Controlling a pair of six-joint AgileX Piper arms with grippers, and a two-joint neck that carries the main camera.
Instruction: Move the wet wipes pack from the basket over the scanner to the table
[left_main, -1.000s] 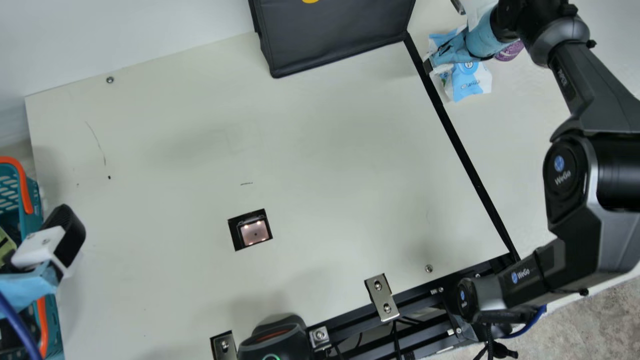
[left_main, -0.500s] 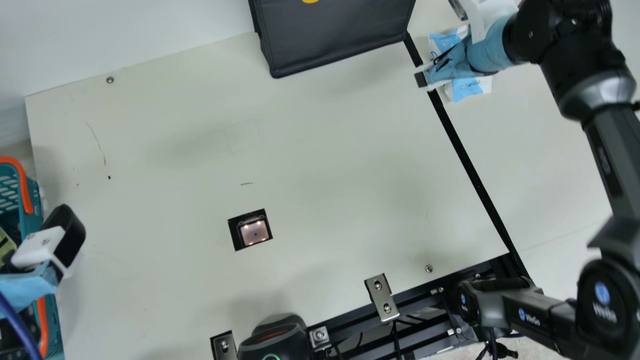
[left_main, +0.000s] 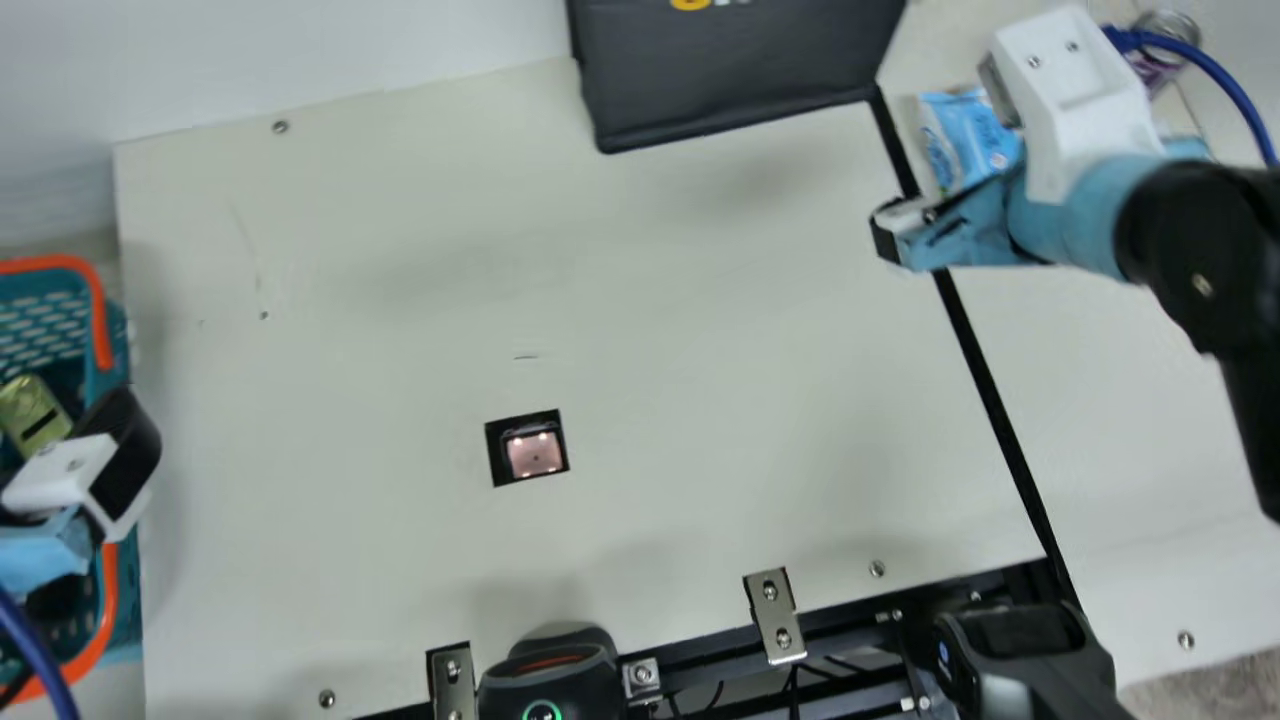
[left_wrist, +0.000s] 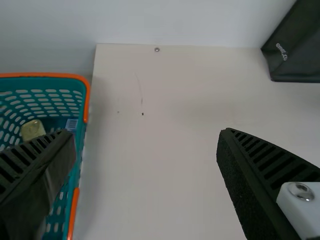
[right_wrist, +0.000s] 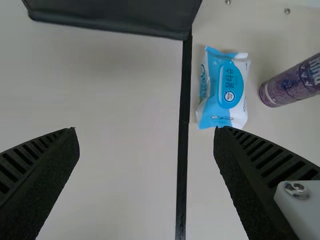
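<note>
Right gripper (left_main: 890, 232) hangs empty, jaws parted, in the main view's upper right, near the wet wipes pack (left_main: 960, 135) on the table (left_main: 1110, 430). Its wrist view shows the pack whole, where the main view's arm (left_main: 1200, 235) partly covers it: lid (right_wrist: 231, 85) up, long axis roughly along the black strip (left_main: 990, 395). Left gripper (left_main: 105, 465), also spread, overlaps the basket (left_main: 117, 340), where a yellowish thing (left_main: 30, 410) lies.
</note>
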